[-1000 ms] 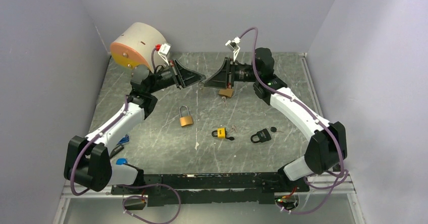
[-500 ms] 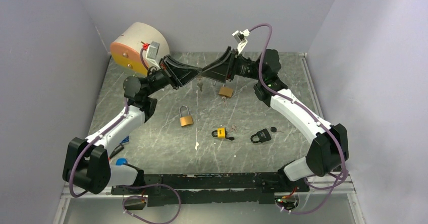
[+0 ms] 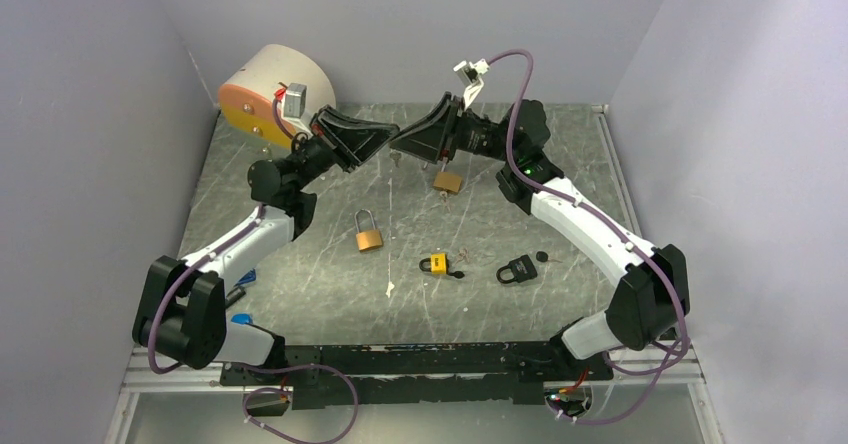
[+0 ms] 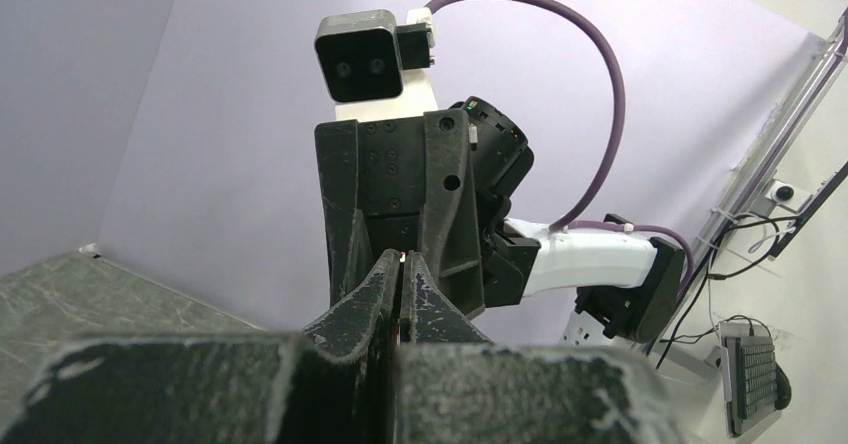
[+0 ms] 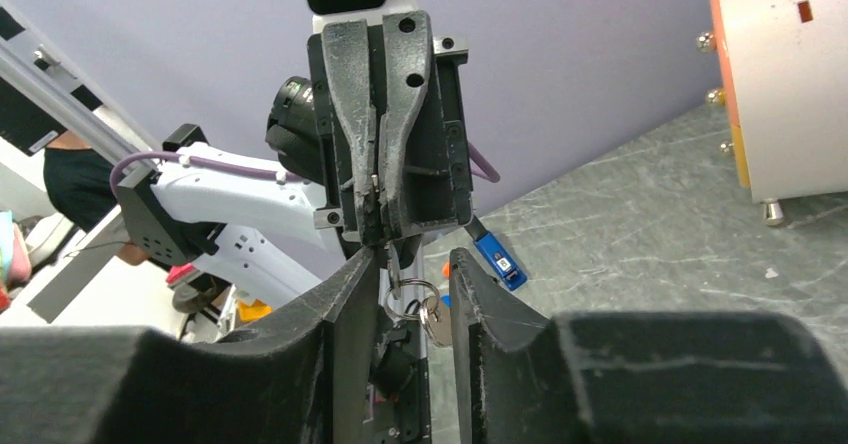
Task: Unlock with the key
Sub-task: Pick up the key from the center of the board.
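Observation:
My left gripper (image 3: 383,145) is raised over the back of the table and shut on a small key (image 5: 392,264). Only a glint of the key shows between the pads in the left wrist view. From the key hang a ring (image 5: 408,299) and a second key (image 5: 436,322). My right gripper (image 5: 414,257) faces the left one tip to tip, open, with its fingers on either side of the hanging ring and not touching it. A brass padlock (image 3: 448,181) lies on the table just below the right gripper.
Another brass padlock (image 3: 369,234), a yellow padlock (image 3: 434,263) and a black padlock (image 3: 517,270) lie on the table's middle. A white and orange drum (image 3: 272,92) stands at the back left. A blue tag (image 3: 246,276) lies by the left arm. Pale lilac walls close three sides.
Both grippers have lifted and tilted upward, their tips still meeting. The left wrist has rolled. The right jaws now straddle the hanging key ring.

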Controlling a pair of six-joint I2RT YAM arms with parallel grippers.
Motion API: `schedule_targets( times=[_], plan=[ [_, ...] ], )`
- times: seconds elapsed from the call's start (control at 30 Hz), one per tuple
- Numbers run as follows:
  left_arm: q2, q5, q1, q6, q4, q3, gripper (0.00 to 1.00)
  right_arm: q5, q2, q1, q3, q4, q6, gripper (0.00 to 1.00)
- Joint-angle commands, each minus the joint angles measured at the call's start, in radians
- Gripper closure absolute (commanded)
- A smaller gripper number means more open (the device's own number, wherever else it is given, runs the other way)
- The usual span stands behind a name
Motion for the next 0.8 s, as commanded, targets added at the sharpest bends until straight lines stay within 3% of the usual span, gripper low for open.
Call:
schedule_targets(
  times=[0.0,0.23,0.37,0.5,0.57,0.67,0.77],
  plan=[
    [-0.009,-0.025,-0.005,-0.010,0.082,-0.005,0.98,0.049,-0.008,0.006,0.059,0.014,-0.035,0.72],
    [-0.003,-0.039,-0.005,-0.006,0.095,0.001,0.97,0.053,-0.015,0.011,0.053,-0.003,-0.038,0.99],
    [0.002,-0.057,-0.005,-0.016,0.104,0.001,0.97,0.060,-0.019,0.010,0.050,-0.024,-0.044,1.00],
    [0.002,-0.066,-0.005,-0.017,0.112,-0.001,0.97,0.048,-0.021,0.011,0.041,-0.024,-0.042,0.83],
    [0.000,-0.073,-0.005,-0.017,0.115,-0.002,0.97,0.033,-0.016,0.010,0.042,-0.025,-0.040,0.80],
    [-0.001,-0.077,-0.005,-0.015,0.115,-0.002,0.97,0.025,-0.015,0.012,0.040,-0.029,-0.042,0.85],
    [-0.004,-0.076,-0.005,-0.013,0.109,-0.002,0.97,0.024,-0.016,0.012,0.036,-0.026,-0.043,1.00]
  ],
)
